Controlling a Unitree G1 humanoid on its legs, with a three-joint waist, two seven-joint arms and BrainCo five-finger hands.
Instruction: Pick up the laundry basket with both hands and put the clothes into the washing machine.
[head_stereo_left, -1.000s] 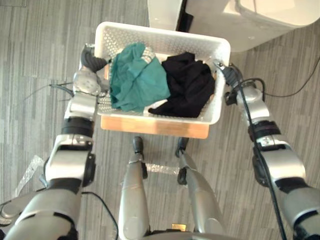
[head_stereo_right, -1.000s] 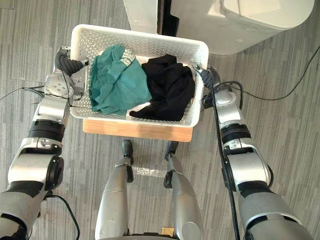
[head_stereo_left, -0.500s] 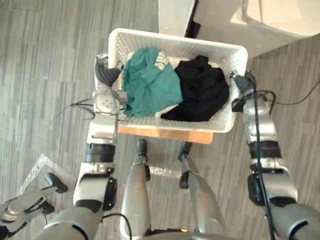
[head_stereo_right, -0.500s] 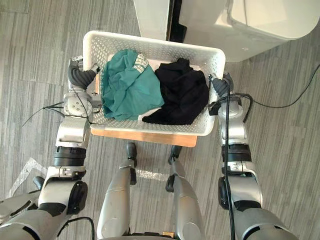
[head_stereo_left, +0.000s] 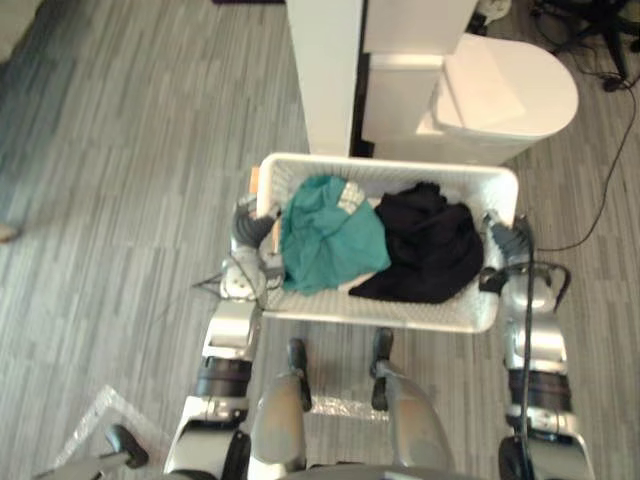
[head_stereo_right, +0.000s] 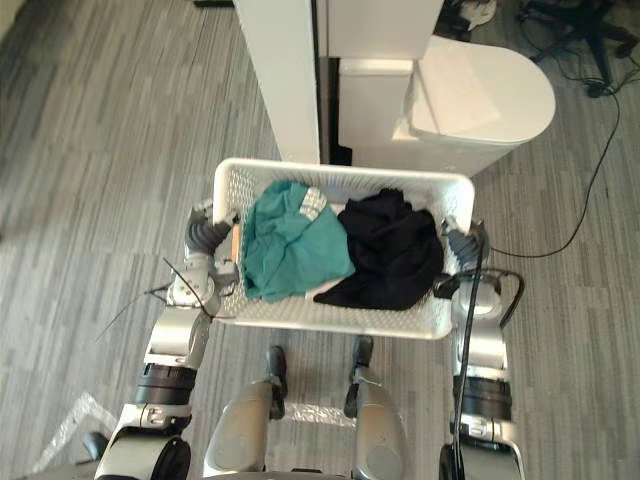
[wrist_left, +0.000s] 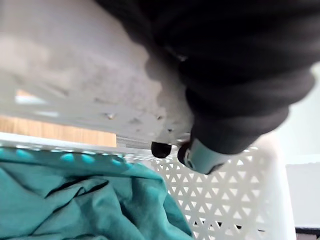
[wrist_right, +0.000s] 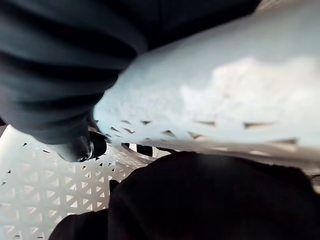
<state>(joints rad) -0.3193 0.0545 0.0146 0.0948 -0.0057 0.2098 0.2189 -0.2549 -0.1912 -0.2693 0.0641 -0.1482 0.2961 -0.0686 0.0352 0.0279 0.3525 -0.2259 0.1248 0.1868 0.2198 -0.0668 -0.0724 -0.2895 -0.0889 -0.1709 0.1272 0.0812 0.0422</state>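
1. Task item: white perforated plastic laundry basket (head_stereo_left: 400, 312), carried crosswise in front of the robot between both hands, above the grey wood-plank floor (head_stereo_left: 120, 200).
2. Contents: a crumpled teal garment (head_stereo_left: 330, 245) in the left half and a crumpled black garment (head_stereo_left: 430, 255) in the right half, touching at the middle. Both lie inside the basket.
3. Left hand (head_stereo_left: 250, 228): clamped on the basket's left end.
4. Right hand (head_stereo_left: 500, 240): clamped on the basket's right end.
5. Destination: washing machine, not seen in these views. A white toilet with a rounded top (head_stereo_left: 500, 95) is just beyond the basket's far rim, beside a white upright panel (head_stereo_left: 325, 70). Its lid appears to be down.
6. Progress, as a judgement: the two-handed pick-up looks done and the basket is close to the toilet. Moving both garments into the washing machine is not yet done.
7. View differences:
   - The eye views give the layout of basket, clothes and toilet.
   - The left wrist view adds dark fingertips (wrist_left: 160, 149) hooked over the rim above the teal cloth, and a strip of light wood (wrist_left: 55, 132) of unclear identity.
   - The right wrist view adds a finger (wrist_right: 92, 146) curled inside the perforated wall, by the black cloth.
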